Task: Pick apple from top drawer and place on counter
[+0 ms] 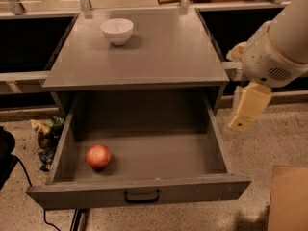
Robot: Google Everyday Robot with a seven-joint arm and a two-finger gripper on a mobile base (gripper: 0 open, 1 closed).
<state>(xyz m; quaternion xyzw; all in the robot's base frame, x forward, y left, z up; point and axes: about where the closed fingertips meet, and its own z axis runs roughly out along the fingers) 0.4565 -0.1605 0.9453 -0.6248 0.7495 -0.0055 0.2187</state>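
Now the apple [98,156] lies in the open top drawer [192,189], at about 8 o'clock on its floor, near the left wall. The claw [246,110] hangs outside the drawer at 3 o'clock, and it is released. It should cross the right wall high, then descend straight over the apple. On the worktop [159,52], the white bowl [117,31] sits at 11 o'clock, so a placing near the middle seems safe.

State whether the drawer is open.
Open: drawer pulled out, apple visible inside at front left. Gripper hangs outside, to its right.
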